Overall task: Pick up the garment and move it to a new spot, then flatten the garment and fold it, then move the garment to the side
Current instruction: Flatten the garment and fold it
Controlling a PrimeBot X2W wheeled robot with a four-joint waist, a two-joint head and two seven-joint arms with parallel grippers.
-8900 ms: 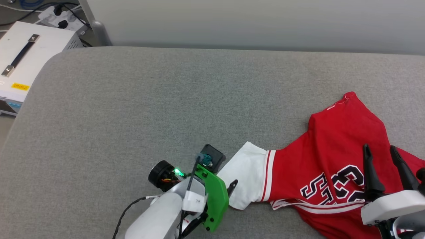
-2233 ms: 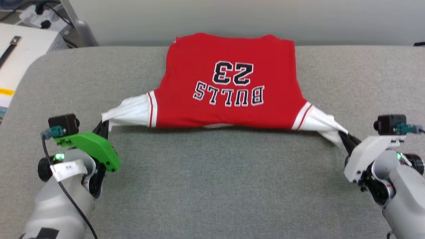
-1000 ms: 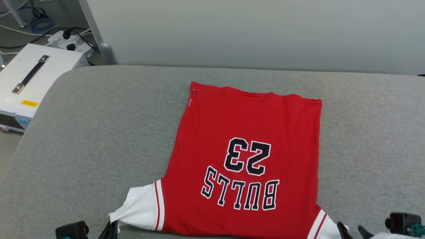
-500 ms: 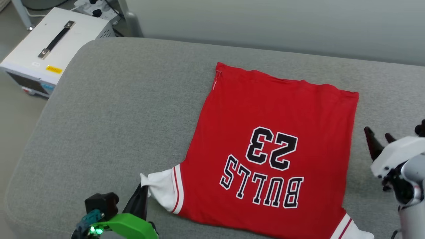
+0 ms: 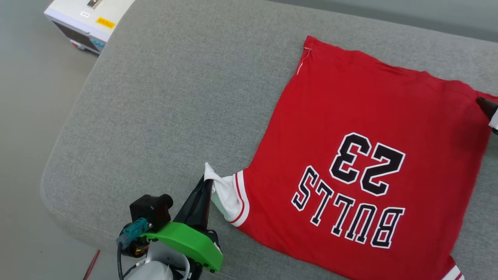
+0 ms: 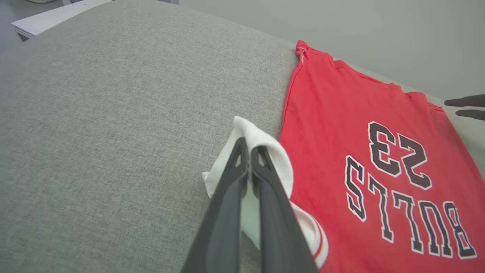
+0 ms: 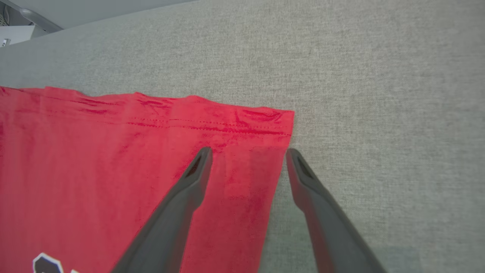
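Head view: the red jersey (image 5: 350, 116) lies spread on the grey cushion (image 5: 175, 97), print side up, filling the right half of the picture. Its hem points away from the robot, so the lettering reads upside down. At the lower left the left gripper (image 5: 206, 186) has its two dark fingers pressed together on the white sleeve (image 5: 225, 194), which is bunched into a small peak at the fingertips. A white instrument case (image 5: 87, 17) stands on the floor past the cushion's far corner

Left wrist view: the fingers meet with no gap, and the sleeve cloth folds over their tips like a hood. The red body beside it lies smooth, with only slight ripples along the hem

Right wrist view: the right gripper (image 7: 249, 152) stands spread wide and holds nothing. One finger is over the red cloth and the other over bare cushion, so they straddle the side edge just short of the hem corner (image 7: 288, 117). Whether the tips touch the cloth I cannot tell

The jersey looks thin, light and limp. It will probably sag from any single hold and drag a little on the coarse upholstery. The stitched hem corners and the trimmed sleeve ends look the firmest places to pinch, taking both layers together, one corner in each gripper, so the cloth stays taut as it folds
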